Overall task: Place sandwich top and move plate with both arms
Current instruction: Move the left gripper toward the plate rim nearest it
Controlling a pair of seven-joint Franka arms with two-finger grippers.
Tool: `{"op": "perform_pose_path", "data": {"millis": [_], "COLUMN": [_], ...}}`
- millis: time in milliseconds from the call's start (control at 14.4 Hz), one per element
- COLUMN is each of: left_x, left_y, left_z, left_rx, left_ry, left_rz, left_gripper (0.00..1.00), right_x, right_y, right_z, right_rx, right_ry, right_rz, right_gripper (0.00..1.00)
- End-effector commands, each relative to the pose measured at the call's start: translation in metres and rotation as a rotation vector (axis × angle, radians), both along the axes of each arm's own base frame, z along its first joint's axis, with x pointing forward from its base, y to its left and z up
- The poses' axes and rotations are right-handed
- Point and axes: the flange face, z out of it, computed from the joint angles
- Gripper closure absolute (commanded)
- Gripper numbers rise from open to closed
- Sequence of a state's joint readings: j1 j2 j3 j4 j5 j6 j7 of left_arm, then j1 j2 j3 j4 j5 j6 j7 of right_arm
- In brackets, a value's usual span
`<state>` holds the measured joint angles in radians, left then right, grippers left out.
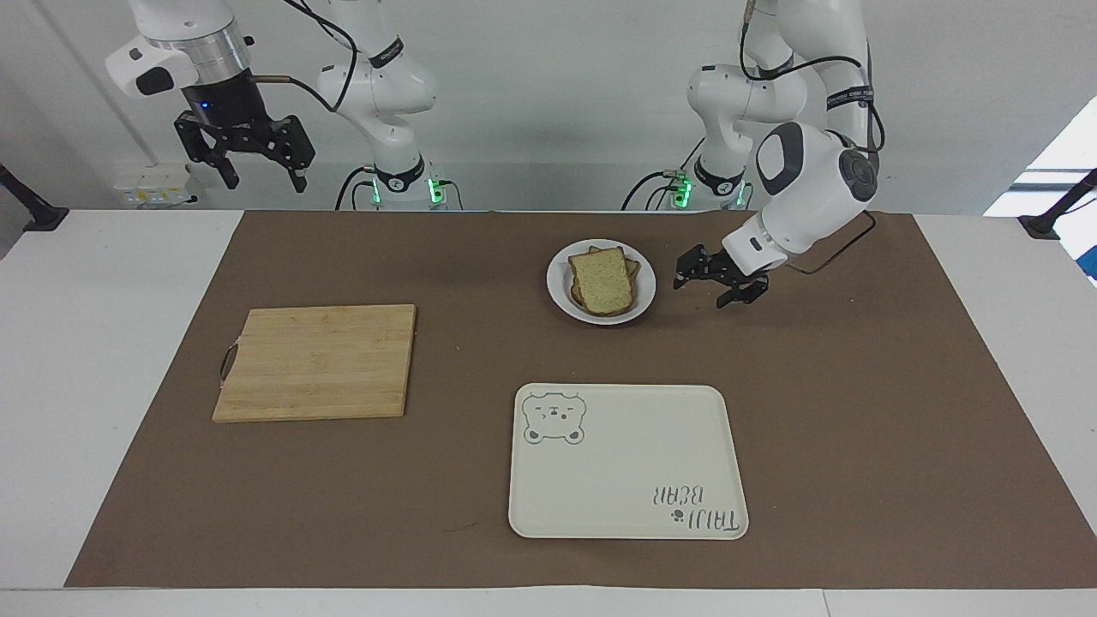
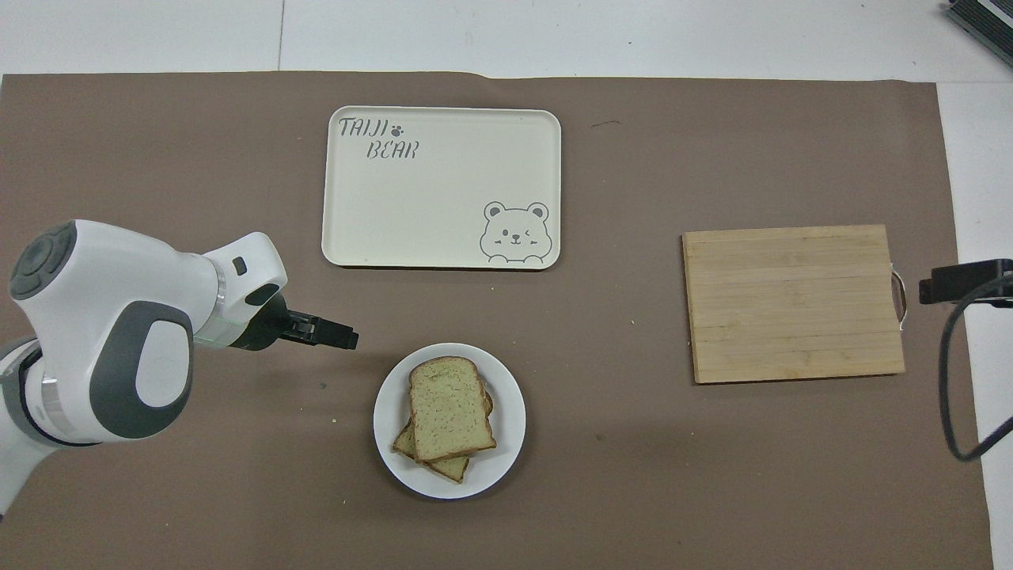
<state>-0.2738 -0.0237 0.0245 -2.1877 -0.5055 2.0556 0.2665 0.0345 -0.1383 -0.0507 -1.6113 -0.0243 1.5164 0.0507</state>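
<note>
The sandwich top (image 1: 602,281), a tan speckled slice, lies on another slice on the small white plate (image 1: 557,283), near the robots at mid-table. It also shows in the overhead view (image 2: 449,408), as does the plate (image 2: 388,412). My left gripper (image 1: 701,291) is open and empty, low over the mat just beside the plate toward the left arm's end, and not touching it. It also shows in the overhead view (image 2: 340,339). My right gripper (image 1: 257,167) is open and empty, raised high above the table's edge at the right arm's end.
A cream tray with a bear drawing (image 1: 628,461) lies farther from the robots than the plate. A wooden cutting board (image 1: 315,362) lies toward the right arm's end. A brown mat (image 1: 857,411) covers the table.
</note>
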Motion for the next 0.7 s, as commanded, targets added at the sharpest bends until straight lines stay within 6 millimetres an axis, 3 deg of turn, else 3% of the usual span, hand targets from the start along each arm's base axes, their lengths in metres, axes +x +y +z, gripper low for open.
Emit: {"op": "perform_pose_path", "data": {"millis": [0, 626], "left_x": [-0.021, -0.066], "left_y": [0.005, 0.011], "left_z": [-0.019, -0.089], "left_rx": [-0.100, -0.319], "left_ry": [0.011, 0.051], "left_rz": [0.015, 0.028], "left_gripper": [0.00, 0.00], "right_x": [-0.003, -0.001], "right_y": [-0.001, -0.003], "right_z": [0.002, 0.000], "right_rx": [-0.009, 0.006], "right_ry": [0.003, 0.007], "right_rz": [0.023, 0.021], "right_gripper": [0.00, 0.00]}}
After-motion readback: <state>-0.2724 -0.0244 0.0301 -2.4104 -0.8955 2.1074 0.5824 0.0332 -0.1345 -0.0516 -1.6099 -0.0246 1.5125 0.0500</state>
